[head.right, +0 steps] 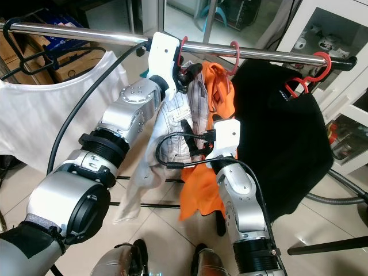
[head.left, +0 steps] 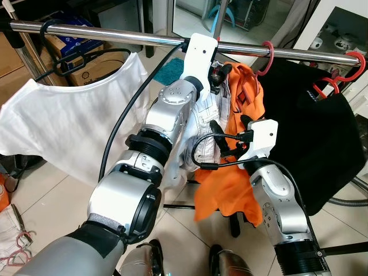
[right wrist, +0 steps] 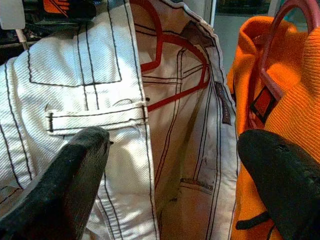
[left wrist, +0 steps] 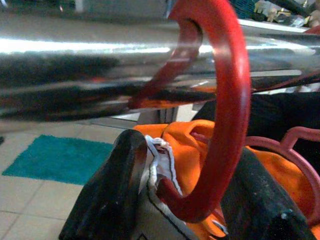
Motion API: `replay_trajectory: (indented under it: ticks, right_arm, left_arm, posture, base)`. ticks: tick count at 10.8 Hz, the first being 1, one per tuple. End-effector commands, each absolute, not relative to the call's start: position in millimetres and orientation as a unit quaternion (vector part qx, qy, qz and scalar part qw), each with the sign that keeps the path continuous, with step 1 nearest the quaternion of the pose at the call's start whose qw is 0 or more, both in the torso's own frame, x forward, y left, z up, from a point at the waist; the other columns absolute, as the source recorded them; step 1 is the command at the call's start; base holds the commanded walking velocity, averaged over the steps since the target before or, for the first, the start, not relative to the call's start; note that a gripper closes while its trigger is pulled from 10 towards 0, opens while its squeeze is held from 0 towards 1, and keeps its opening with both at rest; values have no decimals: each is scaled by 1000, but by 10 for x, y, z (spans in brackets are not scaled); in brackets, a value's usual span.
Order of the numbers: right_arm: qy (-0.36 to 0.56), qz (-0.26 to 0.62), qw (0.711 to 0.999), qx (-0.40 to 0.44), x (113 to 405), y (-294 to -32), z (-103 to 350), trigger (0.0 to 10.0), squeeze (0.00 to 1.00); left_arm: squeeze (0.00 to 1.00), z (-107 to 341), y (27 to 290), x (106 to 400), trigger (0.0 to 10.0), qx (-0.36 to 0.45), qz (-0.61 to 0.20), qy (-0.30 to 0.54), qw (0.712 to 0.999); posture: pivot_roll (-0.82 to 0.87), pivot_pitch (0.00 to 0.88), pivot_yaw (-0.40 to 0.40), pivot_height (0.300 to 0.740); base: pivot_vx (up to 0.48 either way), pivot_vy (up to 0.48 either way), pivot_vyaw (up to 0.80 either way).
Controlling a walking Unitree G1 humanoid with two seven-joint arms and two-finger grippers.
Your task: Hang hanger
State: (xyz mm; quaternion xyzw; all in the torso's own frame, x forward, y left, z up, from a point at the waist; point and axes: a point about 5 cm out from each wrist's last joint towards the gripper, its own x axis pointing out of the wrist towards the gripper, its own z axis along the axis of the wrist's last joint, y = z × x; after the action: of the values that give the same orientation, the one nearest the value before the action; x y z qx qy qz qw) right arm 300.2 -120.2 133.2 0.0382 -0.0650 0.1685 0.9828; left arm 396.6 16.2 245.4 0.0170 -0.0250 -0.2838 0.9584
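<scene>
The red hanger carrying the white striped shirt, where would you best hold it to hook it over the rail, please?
Grip the red hanger low on its hook's stem, from below. The curved top is hooked over the steel rail, and the white shirt covers everything beneath.

A chrome rail is stretched across the scene, and from it are hung a white T-shirt, a white stitched garment, an orange garment and a black garment. A red hanger hook is seen curled over the rail, just above the left gripper. The white T-shirt is hung well to that gripper's left, the black garment to its right.
</scene>
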Motion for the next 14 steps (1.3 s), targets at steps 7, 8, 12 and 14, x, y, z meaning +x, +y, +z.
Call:
replay_trajectory:
  ticks: [7,8,12,14]
  right_arm:
    - [-54,166,984,35,2996,-1221,1282,10000,0]
    - [-55,165,984,36,2999,-1222,1286,10000,0]
    - [-83,175,980,47,2984,-1236,1446,10000,0]
    - [-86,174,980,47,2996,-1228,1461,10000,0]
  left_arm:
    - [0,2348,103,3922,0,40,-297,-12,954]
    - [0,2336,97,3913,0,54,-294,-18,954]
    - [0,2426,125,3898,0,72,-284,-52,955]
    - [0,2576,40,3781,0,88,-288,-105,948]
  posture:
    - [-156,152,-57,740]
    - [-156,152,-57,740]
    - [-158,156,-58,740]
    - [-161,155,-56,740]
  base:
    - [0,0,0]
    - [0,0,0]
    - [0,0,0]
    - [0,0,0]
